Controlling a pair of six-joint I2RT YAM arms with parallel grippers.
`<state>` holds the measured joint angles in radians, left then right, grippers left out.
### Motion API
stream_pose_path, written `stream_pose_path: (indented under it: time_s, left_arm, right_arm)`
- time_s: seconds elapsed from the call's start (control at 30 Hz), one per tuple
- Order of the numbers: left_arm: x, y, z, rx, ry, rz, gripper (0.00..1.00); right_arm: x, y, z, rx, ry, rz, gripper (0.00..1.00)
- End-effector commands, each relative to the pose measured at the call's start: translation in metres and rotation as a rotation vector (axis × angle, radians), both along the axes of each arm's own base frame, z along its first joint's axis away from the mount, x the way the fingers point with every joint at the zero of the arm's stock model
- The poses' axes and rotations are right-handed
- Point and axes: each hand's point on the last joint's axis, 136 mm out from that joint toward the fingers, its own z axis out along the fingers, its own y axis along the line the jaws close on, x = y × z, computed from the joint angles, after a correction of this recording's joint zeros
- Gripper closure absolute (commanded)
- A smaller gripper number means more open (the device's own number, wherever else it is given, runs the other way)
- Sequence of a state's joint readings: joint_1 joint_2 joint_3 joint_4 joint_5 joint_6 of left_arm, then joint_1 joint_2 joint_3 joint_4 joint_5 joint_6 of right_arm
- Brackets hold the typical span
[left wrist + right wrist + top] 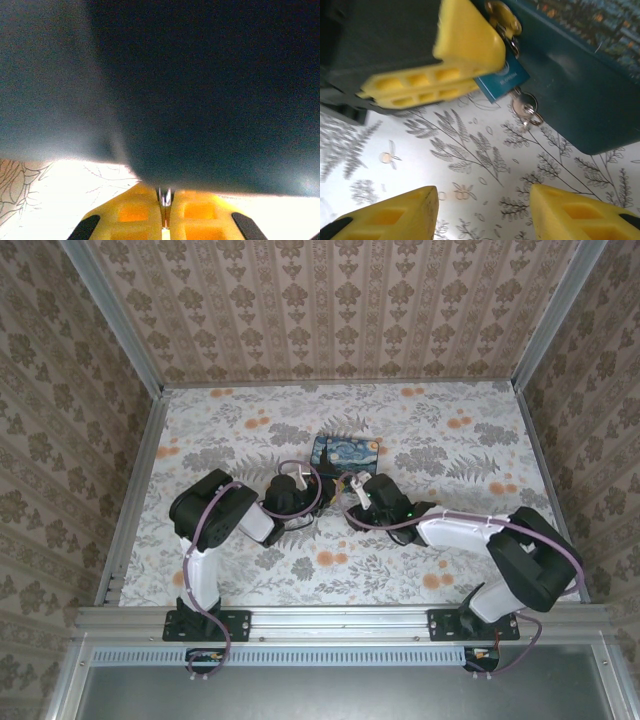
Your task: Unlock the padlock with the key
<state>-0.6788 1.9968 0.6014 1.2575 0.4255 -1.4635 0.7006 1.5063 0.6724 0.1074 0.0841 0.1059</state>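
A dark box (346,452) painted with blue-and-yellow swirls sits mid-table. The tabletop (400,570) has a floral print. Patterned wallpaper (340,310) surrounds it.

A free strip of flower-printed tablecloth (470,165) lies between the right gripper (482,212), whose yellow fingers stand wide apart with nothing between them, and the small silver key (525,106) at the lower end of the little teal padlock (502,82). The padlock's upper part is blocked by the left gripper (480,67), closed over it with its black body behind, and the dark teal box with a swirly blue-and-yellow lid (580,85) walls in the key's other side. Seen from above, both arms crowd the box's near side, while the table beside and beyond it runs open to the wallpapered walls (330,310).
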Motion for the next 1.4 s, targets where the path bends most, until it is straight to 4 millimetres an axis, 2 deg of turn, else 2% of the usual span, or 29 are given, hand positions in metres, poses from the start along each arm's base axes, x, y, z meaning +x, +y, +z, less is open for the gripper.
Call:
stream_pose_path:
  time_s: [0.0, 0.23, 0.53, 0.7, 0.83, 0.87, 0.97, 1.07, 1.17, 1.37]
  left_arm:
    - [-0.003, 0.0, 0.007, -0.027, -0.013, -0.022, 1.0]
    - [-0.004, -0.001, 0.008, -0.029, -0.015, -0.027, 1.0]
    - [-0.005, -0.001, 0.008, -0.029, -0.011, -0.03, 1.0]
    - [-0.008, -0.001, 0.007, -0.027, -0.013, -0.035, 1.0]
    - [-0.009, 0.0, 0.005, -0.022, -0.011, -0.032, 1.0]
    - [-0.009, 0.0, 0.005, -0.02, -0.01, -0.033, 1.0]
    - [-0.008, -0.001, 0.004, -0.019, -0.009, -0.03, 1.0]
    - [-0.007, 0.0, 0.002, -0.017, -0.008, -0.027, 1.0]
    - [-0.007, 0.0, 0.002, -0.015, -0.009, -0.025, 1.0]
    - [-0.007, 0.0, 0.002, -0.014, -0.01, -0.024, 1.0]
  right_arm:
    - [0.015, -0.009, 0.003, -0.153, -0.087, -0.028, 0.49]
    - [0.029, -0.01, 0.004, -0.254, -0.155, -0.049, 0.51]
    - [0.044, 0.004, 0.002, -0.268, -0.159, -0.034, 0.59]
    - [0.051, 0.01, -0.001, -0.277, -0.138, -0.025, 0.74]
    - [0.051, 0.012, -0.002, -0.251, -0.108, -0.017, 0.95]
    - [0.05, 0.012, -0.001, -0.233, -0.094, -0.012, 1.0]
    - [0.041, 0.019, -0.003, -0.112, -0.009, 0.042, 1.0]
    - [0.027, 0.035, 0.008, 0.156, 0.123, 0.142, 1.0]
    - [0.021, 0.042, 0.024, 0.376, 0.209, 0.19, 1.0]
    - [0.024, 0.04, 0.032, 0.488, 0.265, 0.18, 1.0]
